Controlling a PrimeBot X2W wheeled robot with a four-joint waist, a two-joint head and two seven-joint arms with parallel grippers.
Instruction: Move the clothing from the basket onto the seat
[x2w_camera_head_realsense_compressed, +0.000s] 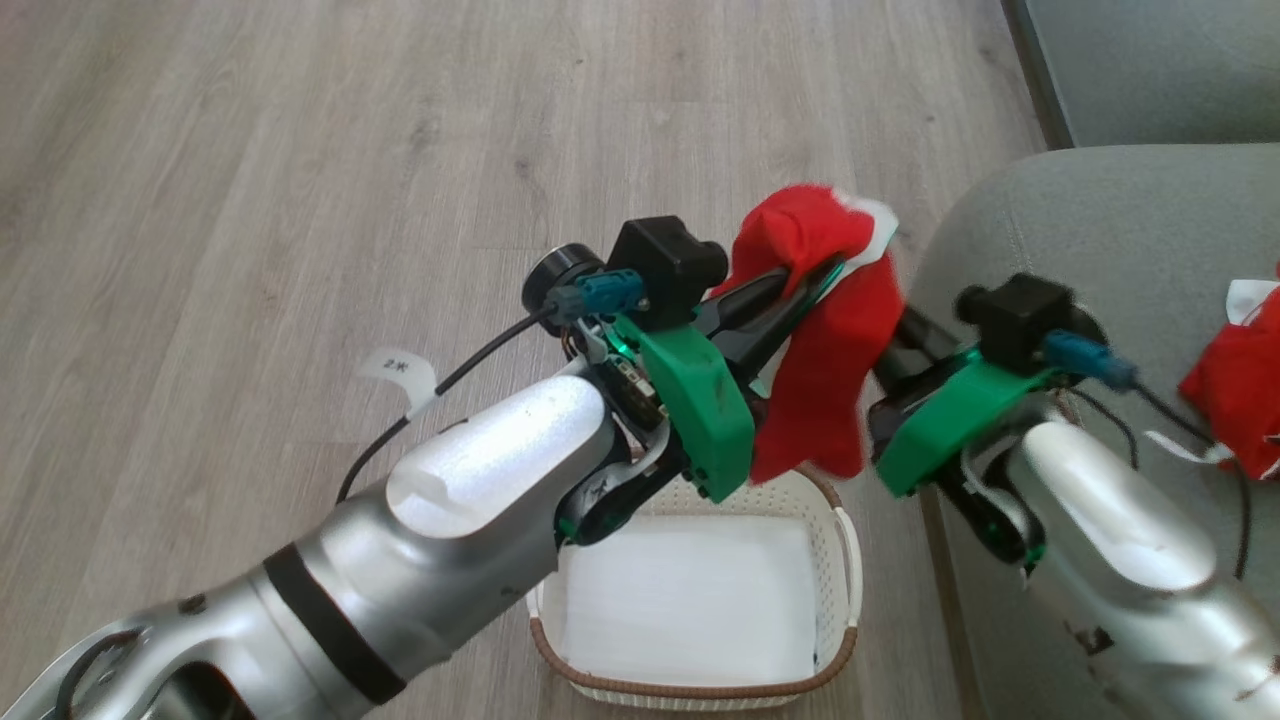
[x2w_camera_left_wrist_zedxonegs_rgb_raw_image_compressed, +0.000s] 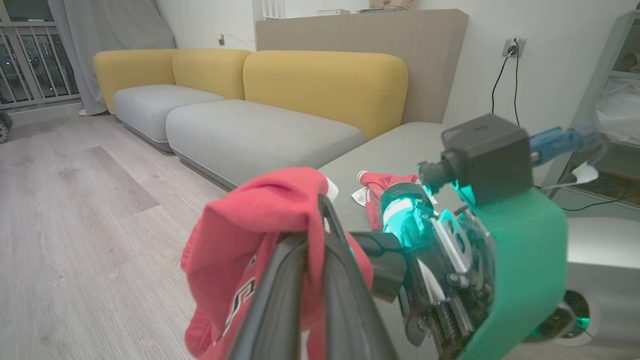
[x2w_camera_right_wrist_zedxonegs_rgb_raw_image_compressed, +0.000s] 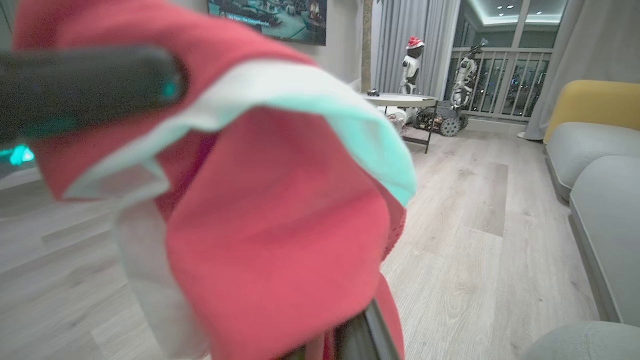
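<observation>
A red garment with white trim hangs in the air above the basket, a cream perforated one with a brown rim and a bare white bottom. My left gripper is shut on the garment's upper fold. My right gripper reaches in from the right, and its fingers are buried in the same cloth and closed on it. In the left wrist view the red garment drapes over my left gripper. A second red piece lies on the grey seat.
Pale wood floor spreads to the left and beyond the basket. A cable with a paper tag hangs off the left arm. Grey cushions with yellow backs line the wall. A round table stands far across the room.
</observation>
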